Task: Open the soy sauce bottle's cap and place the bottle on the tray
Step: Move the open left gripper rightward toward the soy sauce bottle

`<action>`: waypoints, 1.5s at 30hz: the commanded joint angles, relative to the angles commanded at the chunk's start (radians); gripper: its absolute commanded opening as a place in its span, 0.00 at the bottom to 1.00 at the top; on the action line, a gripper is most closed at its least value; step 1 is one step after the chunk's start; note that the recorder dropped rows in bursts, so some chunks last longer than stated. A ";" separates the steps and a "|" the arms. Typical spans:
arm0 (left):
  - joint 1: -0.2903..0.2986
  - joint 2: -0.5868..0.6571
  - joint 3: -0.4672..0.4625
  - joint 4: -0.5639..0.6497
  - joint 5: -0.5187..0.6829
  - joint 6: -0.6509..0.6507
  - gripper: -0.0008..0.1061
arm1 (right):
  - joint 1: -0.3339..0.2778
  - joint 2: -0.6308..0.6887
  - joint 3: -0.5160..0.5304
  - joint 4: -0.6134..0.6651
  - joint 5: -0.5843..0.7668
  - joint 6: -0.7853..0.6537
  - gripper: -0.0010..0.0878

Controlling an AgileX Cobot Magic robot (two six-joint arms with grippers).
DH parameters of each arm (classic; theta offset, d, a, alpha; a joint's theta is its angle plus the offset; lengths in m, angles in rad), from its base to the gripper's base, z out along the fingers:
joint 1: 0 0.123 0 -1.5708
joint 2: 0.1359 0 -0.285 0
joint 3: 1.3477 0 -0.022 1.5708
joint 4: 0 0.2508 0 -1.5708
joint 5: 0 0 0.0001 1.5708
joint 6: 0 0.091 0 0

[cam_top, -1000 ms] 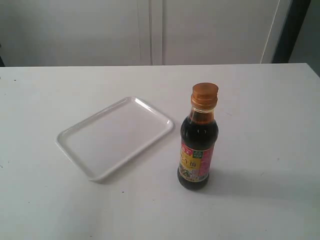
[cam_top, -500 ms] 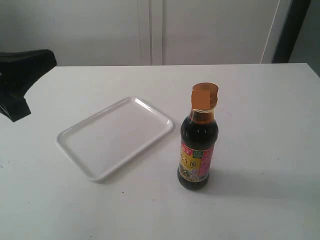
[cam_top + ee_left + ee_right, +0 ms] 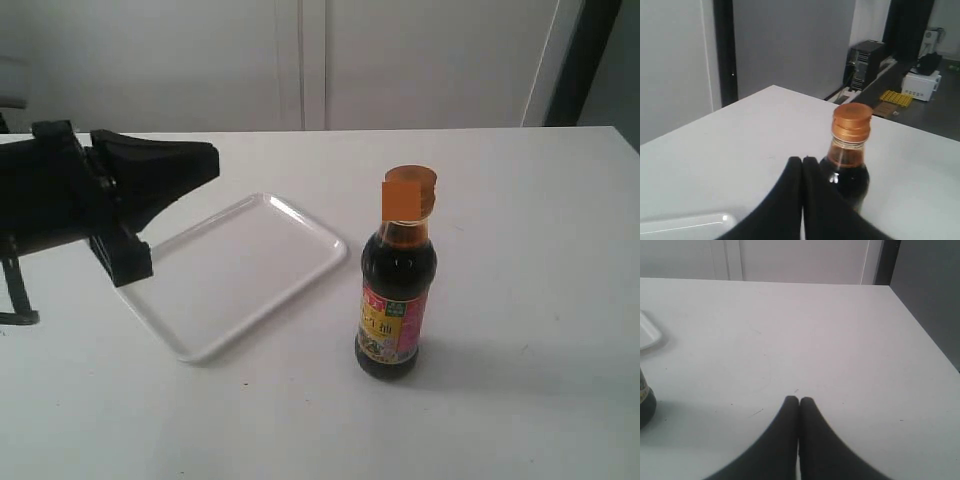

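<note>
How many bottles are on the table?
1. The bottle stands upright on the table, right of the tray, apart from it, its cap closed. Nothing seems hidden.

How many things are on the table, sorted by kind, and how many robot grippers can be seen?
Bottle, with its cap shut: 1
Tray: 1
Grippers, left and right, both shut: 2
Total: 4
</note>
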 joint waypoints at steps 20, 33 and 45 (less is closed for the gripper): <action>-0.175 0.201 -0.011 -0.116 -0.012 0.136 0.99 | 0.000 0.000 0.000 0.000 0.000 0.000 0.01; -0.190 0.454 -0.149 -0.160 -0.116 0.244 0.99 | 0.000 0.000 0.000 0.000 0.000 0.000 0.01; -0.190 0.571 -0.238 -0.161 -0.138 0.294 0.99 | 0.000 0.000 0.000 0.000 0.000 0.000 0.01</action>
